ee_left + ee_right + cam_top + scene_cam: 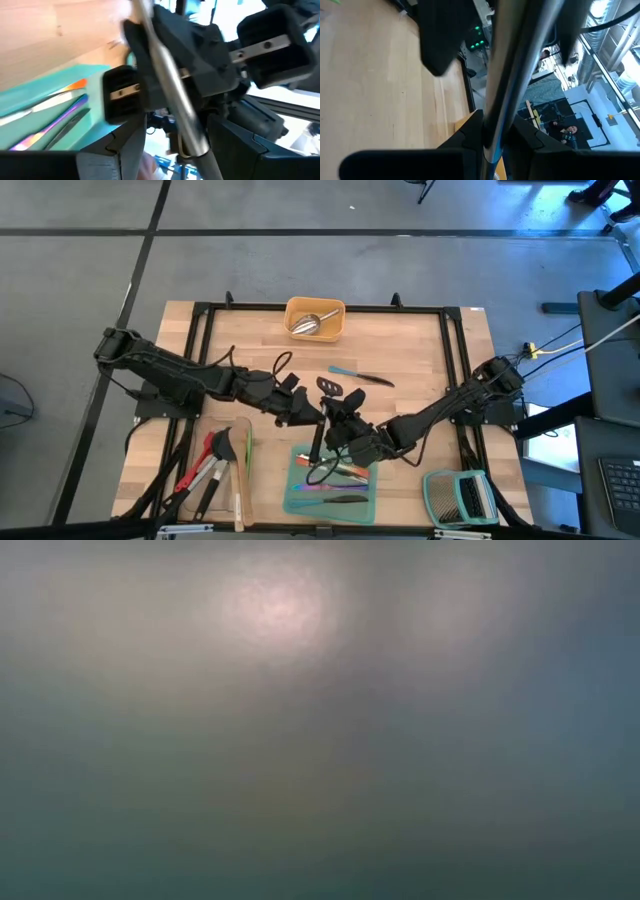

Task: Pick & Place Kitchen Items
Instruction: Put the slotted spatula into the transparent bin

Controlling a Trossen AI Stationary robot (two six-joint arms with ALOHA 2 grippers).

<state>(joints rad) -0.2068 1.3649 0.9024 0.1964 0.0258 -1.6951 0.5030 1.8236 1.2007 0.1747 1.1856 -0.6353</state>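
Note:
A black slotted turner (330,386) with a long steel handle (170,85) hangs above the table's middle, its head toward the far edge. My right gripper (338,430) reaches in from the right and is shut on that handle. My left gripper (312,413) comes from the left and is open, with one finger on each side of the same handle (196,142); I cannot tell whether it touches. The low view is a grey blur and shows nothing. My right gripper pinches the turner's steel handle (490,132) between its two fingers. The fingers come nearly level from the table's right and lie across the handle. The turner is lifted clear of the table, above the teal tray's far end.
A teal tray (372,502) with iridescent cutlery lies just near of the grippers. A clear tray (245,442) with red and black tools and a wooden spoon is near left. A yellow tray (337,332) holds a steel scoop at the far edge. A blue-handled knife (360,376) lies on the wood. A green-framed rack (460,498) stands near right.

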